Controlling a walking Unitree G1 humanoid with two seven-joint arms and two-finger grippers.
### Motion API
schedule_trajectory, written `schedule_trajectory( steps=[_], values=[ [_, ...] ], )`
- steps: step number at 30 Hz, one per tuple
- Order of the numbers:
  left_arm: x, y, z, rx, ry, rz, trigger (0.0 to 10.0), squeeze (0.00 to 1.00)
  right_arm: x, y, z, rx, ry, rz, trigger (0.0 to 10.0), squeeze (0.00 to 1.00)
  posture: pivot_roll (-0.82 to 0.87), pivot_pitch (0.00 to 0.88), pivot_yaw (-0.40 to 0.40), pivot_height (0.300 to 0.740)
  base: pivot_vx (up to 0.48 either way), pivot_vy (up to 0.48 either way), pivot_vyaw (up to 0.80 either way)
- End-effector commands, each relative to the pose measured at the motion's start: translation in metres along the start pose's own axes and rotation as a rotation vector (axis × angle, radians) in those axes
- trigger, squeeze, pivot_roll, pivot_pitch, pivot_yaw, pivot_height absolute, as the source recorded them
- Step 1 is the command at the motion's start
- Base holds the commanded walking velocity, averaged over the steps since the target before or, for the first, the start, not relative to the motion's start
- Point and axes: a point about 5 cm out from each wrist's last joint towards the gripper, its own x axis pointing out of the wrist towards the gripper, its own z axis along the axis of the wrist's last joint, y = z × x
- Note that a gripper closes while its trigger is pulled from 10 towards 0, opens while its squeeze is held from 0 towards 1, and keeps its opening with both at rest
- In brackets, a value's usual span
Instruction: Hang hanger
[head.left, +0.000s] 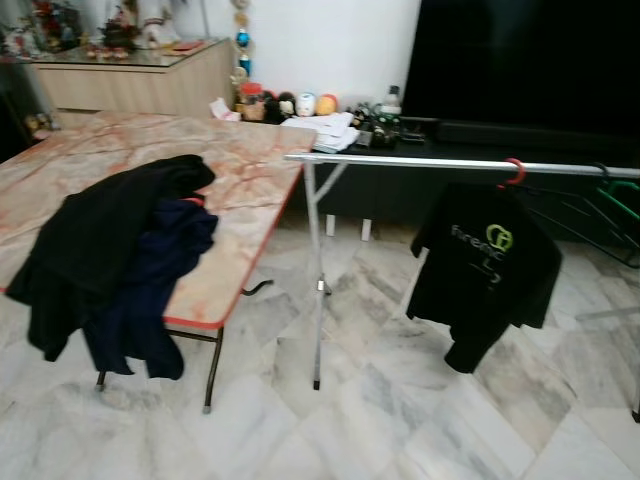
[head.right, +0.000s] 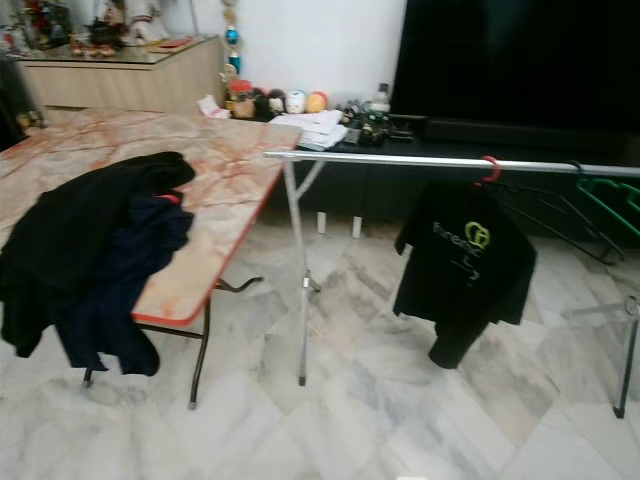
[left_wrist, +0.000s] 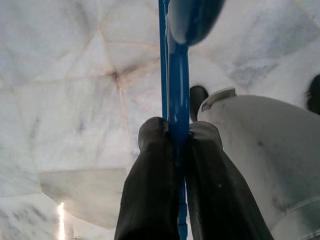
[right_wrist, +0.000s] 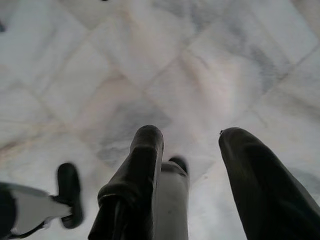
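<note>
In the left wrist view my left gripper (left_wrist: 178, 131) is shut on a blue hanger (left_wrist: 178, 90), which runs up between the two black fingers over the marble floor. In the right wrist view my right gripper (right_wrist: 192, 141) is open and holds nothing, pointing down at the floor. Ahead stands a silver clothes rail (head.left: 420, 161) on thin legs. A black T-shirt (head.left: 487, 272) with a green logo hangs from it on a red hanger (head.left: 514, 172). A green hanger (head.right: 610, 195) hangs near the rail's right end.
A marble-topped folding table (head.left: 240, 190) stands at the left, with black and navy clothes (head.left: 110, 260) draped over its near corner. Behind the rail are a dark TV unit (head.left: 520, 60) and a low shelf with small items (head.left: 320, 110). White marble floor (head.left: 400, 420) lies before the rail.
</note>
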Motion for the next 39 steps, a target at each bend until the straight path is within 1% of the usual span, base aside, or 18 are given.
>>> schedule_trajectory(
  steps=[1,13,18,22,24,27,32,39],
  values=[
    [0.0,-0.005,-0.004,0.013,0.011,-0.016,10.0,0.0,0.0,-0.004,0.0,0.0,0.0,-0.016,10.0,0.0,-0.09,0.0,0.078,0.74,0.0,-0.48,0.0],
    [0.0,-0.006,-0.004,0.015,0.01,-0.017,10.0,0.0,-0.001,-0.007,-0.004,-0.001,0.021,-0.025,10.0,0.0,-0.08,0.0,0.077,0.74,0.0,-0.48,0.0],
    [0.0,-0.006,-0.003,0.005,0.008,-0.01,10.0,0.0,-0.001,-0.011,-0.005,-0.008,0.029,-0.027,10.0,0.0,-0.07,0.0,0.061,0.74,0.0,0.0,0.0],
    [0.0,-0.005,-0.002,-0.046,-0.001,-0.003,10.0,0.0,-0.002,-0.019,-0.008,-0.006,0.044,-0.036,10.0,0.0,-0.06,0.0,0.057,0.74,0.0,0.0,0.0],
    [0.001,-0.005,-0.001,-0.026,0.001,-0.003,10.0,0.0,-0.002,-0.02,-0.009,-0.006,0.045,-0.037,10.0,0.0,-0.06,0.0,0.056,0.74,0.0,0.0,0.0],
    [0.001,-0.005,0.0,-0.044,-0.003,-0.01,10.0,0.0,-0.002,-0.02,-0.009,-0.002,0.045,-0.037,10.0,0.0,-0.06,0.0,0.056,0.74,0.0,0.0,0.0],
    [0.001,-0.005,0.001,-0.054,-0.008,-0.013,10.0,0.0,-0.002,-0.02,-0.009,0.002,0.049,-0.036,10.0,0.0,-0.06,0.0,0.05,0.74,0.338,0.0,0.0],
    [0.001,-0.005,0.002,-0.047,-0.005,-0.013,10.0,0.0,-0.002,-0.018,-0.009,0.0,0.053,-0.032,10.0,0.0,-0.06,0.0,0.051,0.74,0.396,0.0,0.0]
  ],
)
